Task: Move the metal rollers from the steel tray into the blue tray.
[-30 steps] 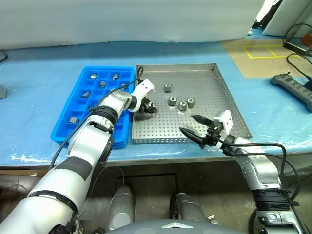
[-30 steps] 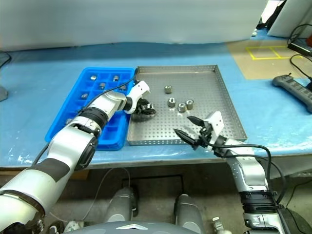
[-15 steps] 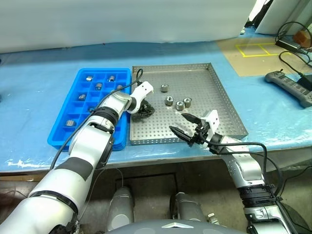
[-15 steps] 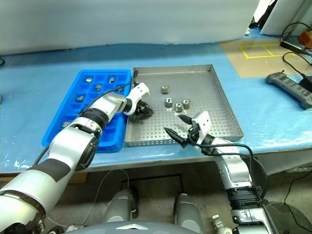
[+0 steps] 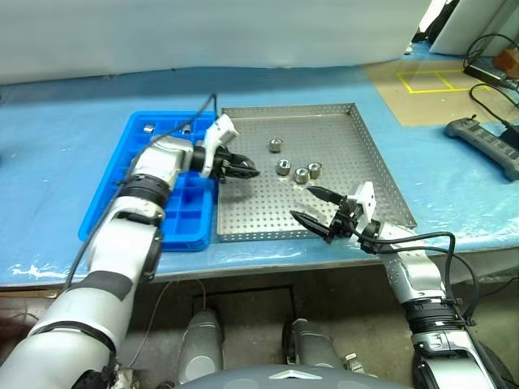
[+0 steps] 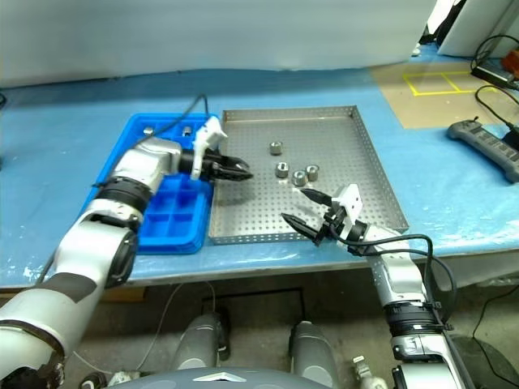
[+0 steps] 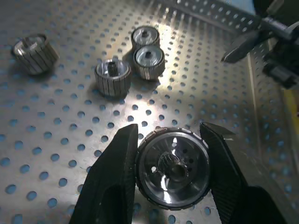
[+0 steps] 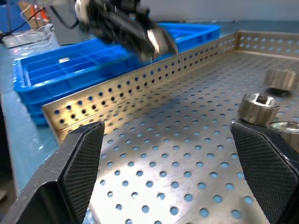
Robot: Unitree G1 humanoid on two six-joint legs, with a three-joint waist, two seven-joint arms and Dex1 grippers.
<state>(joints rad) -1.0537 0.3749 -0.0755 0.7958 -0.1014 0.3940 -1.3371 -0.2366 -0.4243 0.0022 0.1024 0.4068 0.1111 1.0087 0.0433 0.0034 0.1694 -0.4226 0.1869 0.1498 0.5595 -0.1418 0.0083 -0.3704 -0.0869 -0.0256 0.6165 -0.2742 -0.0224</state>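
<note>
On the left of the tabletop [image 5: 65, 154] sits one blue tray [image 5: 113, 203] with two rollers [image 5: 149, 128] showing at its far end. The left end effector [image 5: 243, 170] grips one roller [image 7: 173, 169] above the steel tray's [image 5: 357, 154] left edge. Four more metal rollers [image 5: 283, 167] lie in the steel tray: one alone, three close together. The right end effector [image 5: 312, 207] hangs wide open over the near side, holding nothing.

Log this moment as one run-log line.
left gripper: shut on roller | right gripper: open | steel tray: four rollers left
</note>
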